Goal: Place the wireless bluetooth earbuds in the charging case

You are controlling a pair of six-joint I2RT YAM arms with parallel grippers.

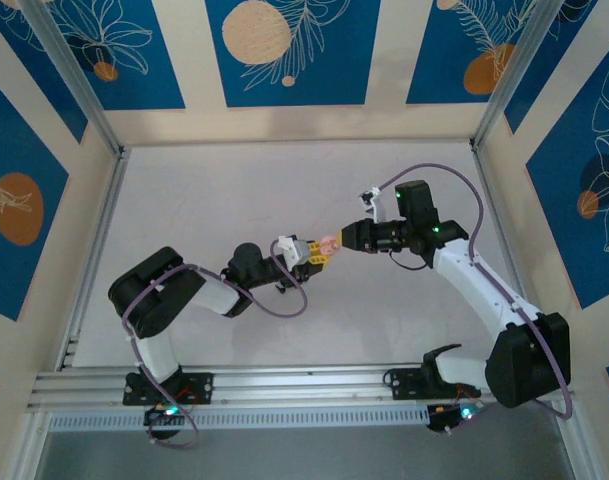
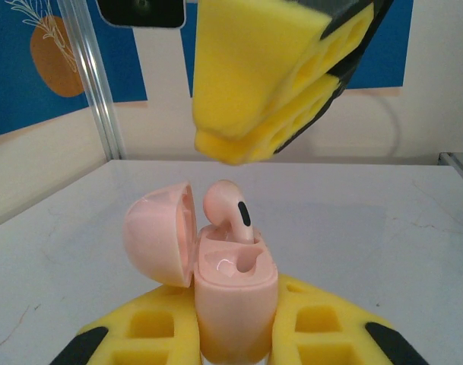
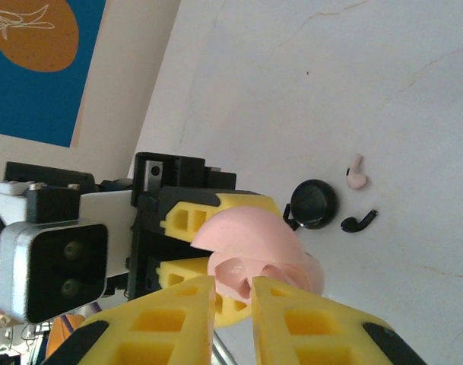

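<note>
Left gripper [image 2: 235, 334] clamps open pink case [image 2: 235, 296], pink bud [image 2: 229, 207] half-seated; right gripper [image 3: 233, 304] fingers nearly closed, grasp unclear; right wrist shows black case [image 3: 315, 204], loose buds [image 3: 356, 172]

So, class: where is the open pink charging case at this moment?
In the left wrist view the pink charging case stands clamped between the left gripper's fingers, a pink earbud in its socket.

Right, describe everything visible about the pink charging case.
The pink charging case is small, rounded, glossy plastic, held upright off the table between the left end effector yellow fingers. Its domed lid is hinged open to one side. A pink earbud stands partly in one well; the other well looks empty. The right end effector hovers close above it.
</note>
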